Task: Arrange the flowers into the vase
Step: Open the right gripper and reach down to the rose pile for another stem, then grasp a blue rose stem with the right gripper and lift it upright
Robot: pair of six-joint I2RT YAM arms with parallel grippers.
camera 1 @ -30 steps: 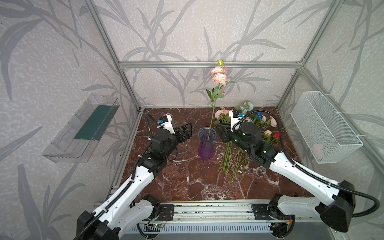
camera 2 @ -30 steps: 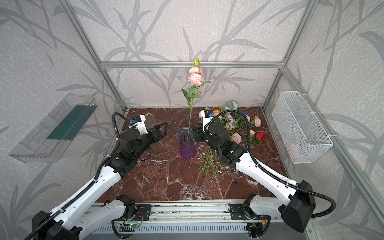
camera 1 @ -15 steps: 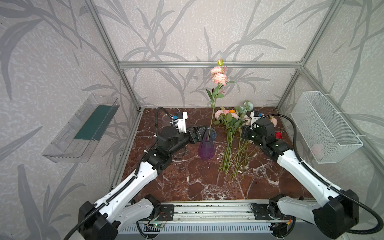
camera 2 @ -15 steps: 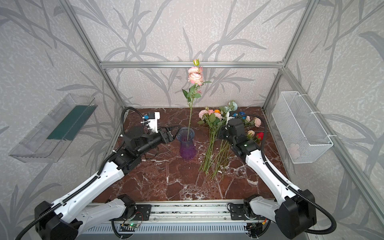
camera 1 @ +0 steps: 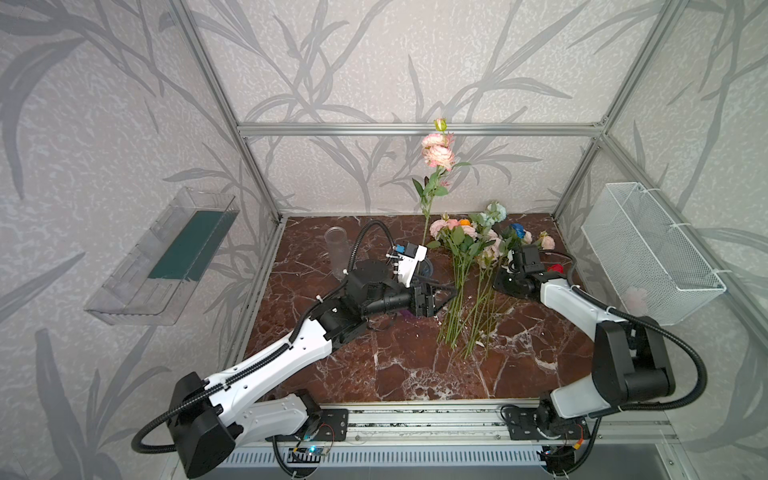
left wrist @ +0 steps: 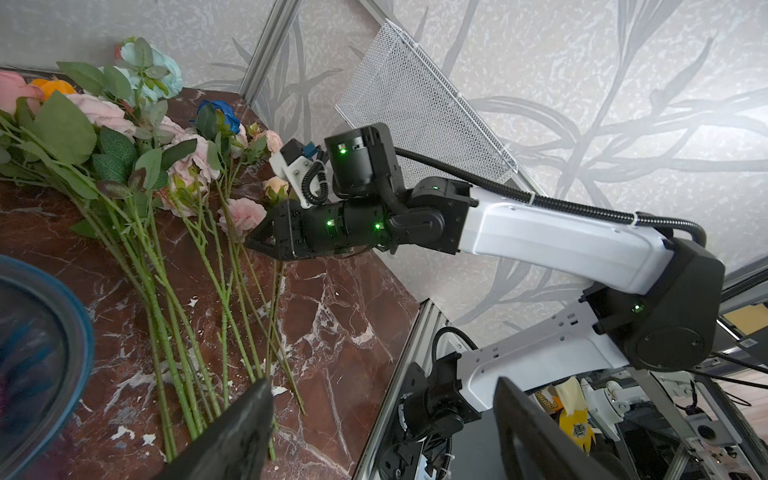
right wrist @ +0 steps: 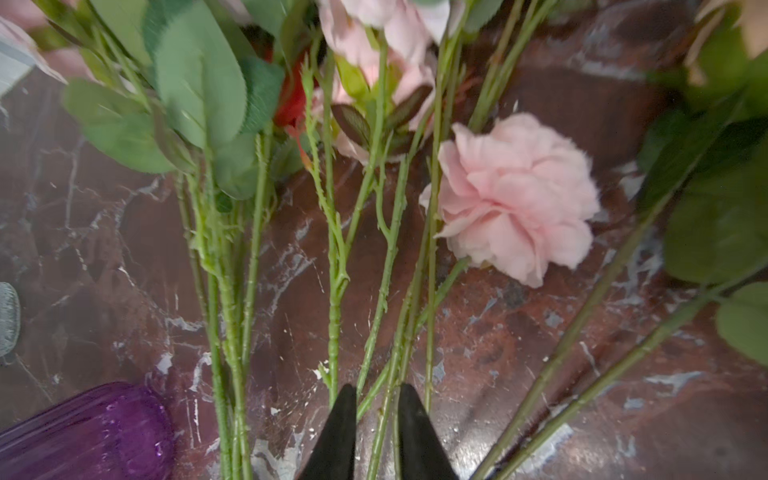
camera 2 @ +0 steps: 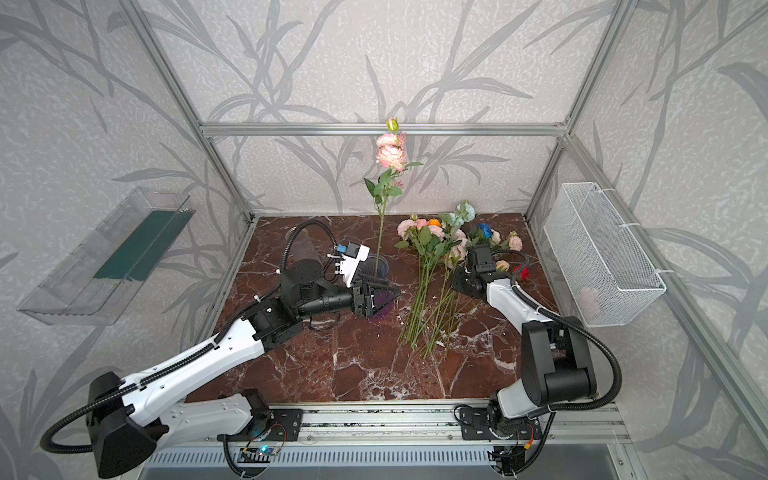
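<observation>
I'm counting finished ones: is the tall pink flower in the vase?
In: the tall pink flower stands upright, its stem entering the vase.

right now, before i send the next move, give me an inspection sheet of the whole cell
surface: red-brown marble tabletop, white chipped patches.
job's things: one pink flower standing in the purple vase; other flowers lying beside it.
clutter: clear cup at the back.
hands: left hand open, by the vase; right hand low over the stems, jaws nearly together, grip unclear.
cables: black hoses loop off both arms; no snag seen.
surroundings: mesh basket, clear wall tray, patterned walls.
</observation>
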